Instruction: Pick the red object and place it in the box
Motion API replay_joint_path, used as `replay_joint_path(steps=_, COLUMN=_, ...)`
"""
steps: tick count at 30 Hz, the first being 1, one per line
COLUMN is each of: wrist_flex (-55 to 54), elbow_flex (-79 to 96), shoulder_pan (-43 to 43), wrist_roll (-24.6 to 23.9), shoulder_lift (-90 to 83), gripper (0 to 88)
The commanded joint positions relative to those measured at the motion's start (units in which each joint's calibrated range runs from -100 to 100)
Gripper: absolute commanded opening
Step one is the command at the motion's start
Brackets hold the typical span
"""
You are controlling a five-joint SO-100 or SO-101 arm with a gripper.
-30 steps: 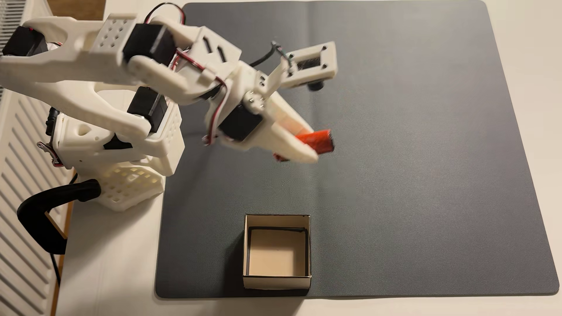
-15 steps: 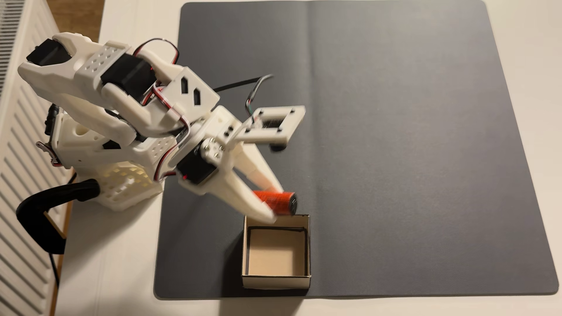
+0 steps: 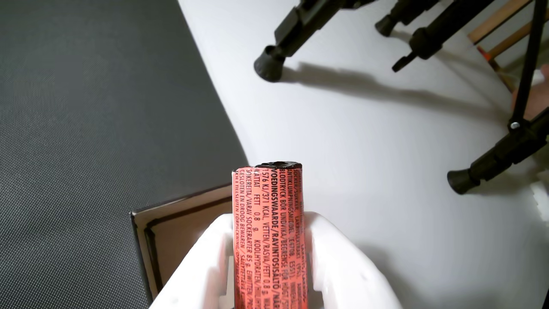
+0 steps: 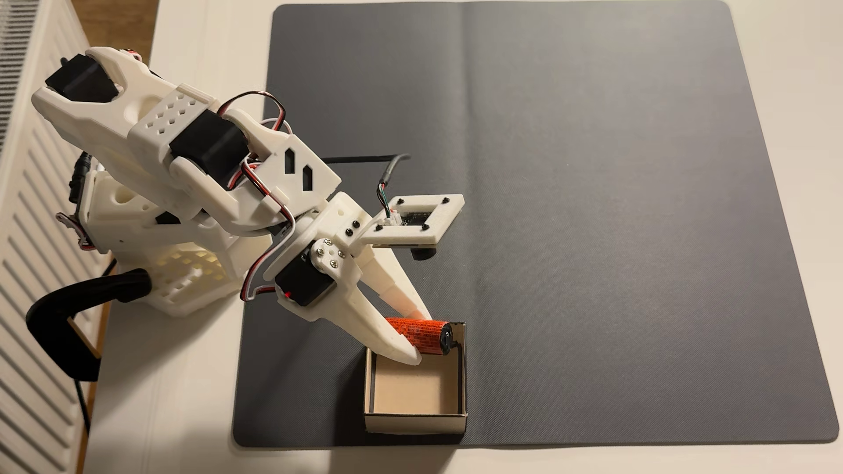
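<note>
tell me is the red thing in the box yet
Not yet: the red object is clamped in the gripper, over the box far rim; the box floor is bare.

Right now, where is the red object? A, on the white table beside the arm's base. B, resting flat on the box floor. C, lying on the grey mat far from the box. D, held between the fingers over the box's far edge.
D: in the fixed view the red object is clamped between the white fingers over the far rim of the box, whose tan floor is bare.
</note>
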Motion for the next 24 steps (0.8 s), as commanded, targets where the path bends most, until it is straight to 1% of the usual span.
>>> replay_joint_path(steps=1, wrist_flex=-0.85, elbow_flex=0.73, shoulder_pan=0.07, wrist_roll=0.03, shoulder_lift=-0.53, gripper=3.8)
replay_joint_path(steps=8, wrist_flex=-0.76, elbow_flex=0.73, shoulder_pan=-1.11, wrist_roll=-0.34, shoulder_lift=-0.44, gripper=13.8)
replay_joint_path(steps=15, wrist_flex=-0.76, elbow_flex=0.55, shoulder_pan=-2.0, wrist_roll=-0.54, shoulder_lift=-0.44, gripper=17.6)
replay_joint_path(steps=19, wrist_flex=-1.37, elbow_flex=-0.18, shoulder_pan=-4.68, wrist_roll=-4.04, shoulder_lift=-0.53, gripper=16.8)
replay_joint_path(steps=24, wrist_flex=-0.58, elbow_flex=-4.44, shoulder_pan=-12.18, wrist_roll=-10.29, shoulder_lift=-0.53, gripper=16.8)
